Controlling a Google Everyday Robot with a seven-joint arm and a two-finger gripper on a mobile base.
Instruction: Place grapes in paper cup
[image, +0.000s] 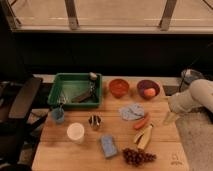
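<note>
The grapes (138, 157), a dark purple-red bunch, lie on the wooden table (60, 155) near its front edge, right of centre. The white paper cup (75, 132) stands upright at the front left, well apart from the grapes. My gripper (170, 118) hangs from the pale arm (197, 96) at the table's right edge. It is above and to the right of the grapes, holds nothing that I can see, and touches no object.
A banana piece (145, 136) and an orange carrot (141, 121) lie just behind the grapes. Also here: a blue sponge (108, 145), a metal cup (94, 121), a small blue cup (58, 115), a blue cloth (131, 111), a green bin (76, 90), an orange bowl (119, 87) and a purple bowl (148, 89). A black chair (22, 100) stands at the left.
</note>
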